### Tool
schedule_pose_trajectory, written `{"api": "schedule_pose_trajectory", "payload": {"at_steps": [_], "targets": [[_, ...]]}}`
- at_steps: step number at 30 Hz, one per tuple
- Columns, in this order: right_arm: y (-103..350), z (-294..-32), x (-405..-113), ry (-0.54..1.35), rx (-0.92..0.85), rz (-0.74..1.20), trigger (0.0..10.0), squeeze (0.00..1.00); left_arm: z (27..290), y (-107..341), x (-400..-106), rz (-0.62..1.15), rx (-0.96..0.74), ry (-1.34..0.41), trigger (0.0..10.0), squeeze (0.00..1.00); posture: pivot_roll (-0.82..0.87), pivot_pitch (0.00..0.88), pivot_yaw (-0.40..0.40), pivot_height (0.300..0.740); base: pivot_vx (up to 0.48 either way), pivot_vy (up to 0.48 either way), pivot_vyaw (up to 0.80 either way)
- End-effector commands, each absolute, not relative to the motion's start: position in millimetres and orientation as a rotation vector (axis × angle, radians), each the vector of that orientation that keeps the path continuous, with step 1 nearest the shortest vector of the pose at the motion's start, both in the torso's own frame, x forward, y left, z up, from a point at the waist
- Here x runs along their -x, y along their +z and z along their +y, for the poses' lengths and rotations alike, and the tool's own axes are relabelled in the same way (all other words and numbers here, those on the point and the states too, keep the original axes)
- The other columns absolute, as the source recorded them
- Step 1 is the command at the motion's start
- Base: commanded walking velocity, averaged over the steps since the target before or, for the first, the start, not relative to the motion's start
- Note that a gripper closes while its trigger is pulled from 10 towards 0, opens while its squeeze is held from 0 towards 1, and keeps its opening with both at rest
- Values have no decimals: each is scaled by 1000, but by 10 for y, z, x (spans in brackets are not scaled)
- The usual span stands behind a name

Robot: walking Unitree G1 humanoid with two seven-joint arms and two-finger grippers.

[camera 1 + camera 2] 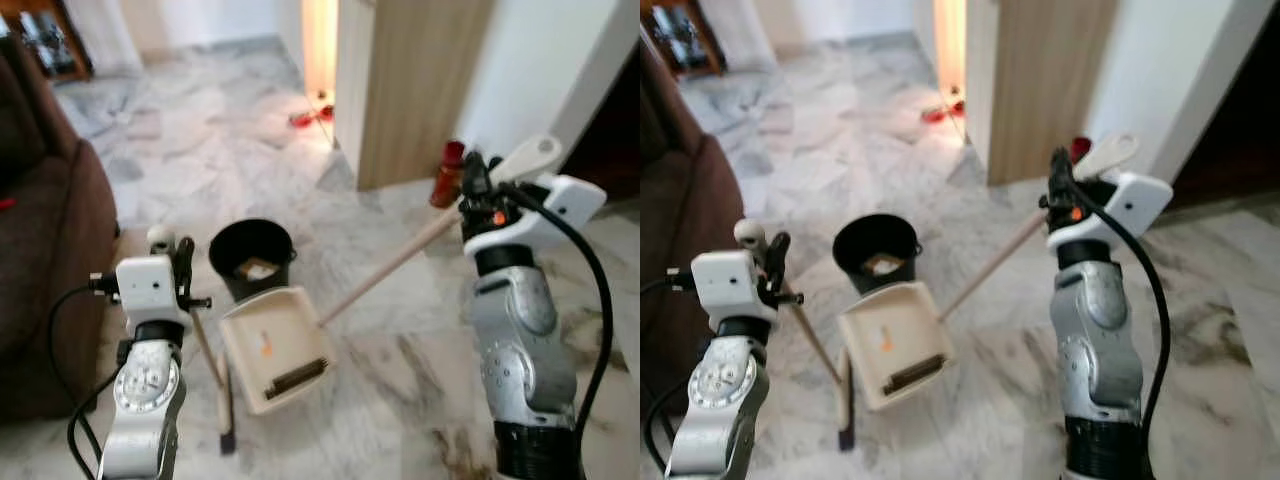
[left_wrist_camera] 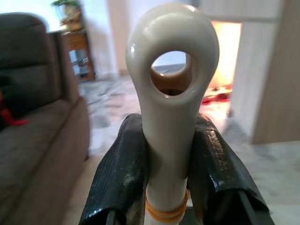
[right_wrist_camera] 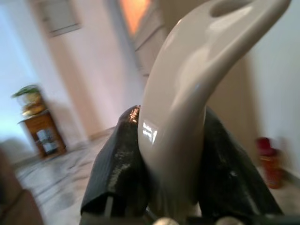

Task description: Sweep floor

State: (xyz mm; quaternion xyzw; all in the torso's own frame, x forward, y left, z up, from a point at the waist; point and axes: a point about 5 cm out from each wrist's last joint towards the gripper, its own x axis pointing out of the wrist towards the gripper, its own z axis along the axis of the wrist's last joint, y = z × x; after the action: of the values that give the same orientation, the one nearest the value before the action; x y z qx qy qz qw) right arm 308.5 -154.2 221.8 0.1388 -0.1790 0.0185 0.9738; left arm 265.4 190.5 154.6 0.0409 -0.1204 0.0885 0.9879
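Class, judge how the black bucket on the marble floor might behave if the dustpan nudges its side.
The black bucket probably slides readily, since it stands on polished marble floor. It looks light: nearly empty, with only a small scrap inside. Being upright and narrower toward its base, a high push from the dustpan might tip it.

Glossy marble floor [image 1: 400, 360], plastic dustpan [image 1: 275, 345]

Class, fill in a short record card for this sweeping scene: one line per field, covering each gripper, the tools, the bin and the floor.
left gripper: shut on the broom handle
right gripper: shut on the dustpan handle
broom: head down on the floor beside the dustpan
dustpan: cream, in front of the bin
bin: black, upright, something pale inside
floor: pale marble tiles
sofa: brown, on the robot's left
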Motion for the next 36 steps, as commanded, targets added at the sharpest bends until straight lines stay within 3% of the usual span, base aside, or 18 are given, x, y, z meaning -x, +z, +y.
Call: {"api": "schedule_pose_trajectory", "payload": {"at_steps": [1,36], "targets": [[2378,-1457,-3043,83,-348,-436,10000,0,1942,1638,-2644,-282,-108,197,10000,0,16,90,32,740,420,0,0],[2641,-1519,-3038,42,-339,-571,10000,0,1924,1632,-2641,-283,-106,199,10000,0,13,64,33,740,422,0,0]]}}
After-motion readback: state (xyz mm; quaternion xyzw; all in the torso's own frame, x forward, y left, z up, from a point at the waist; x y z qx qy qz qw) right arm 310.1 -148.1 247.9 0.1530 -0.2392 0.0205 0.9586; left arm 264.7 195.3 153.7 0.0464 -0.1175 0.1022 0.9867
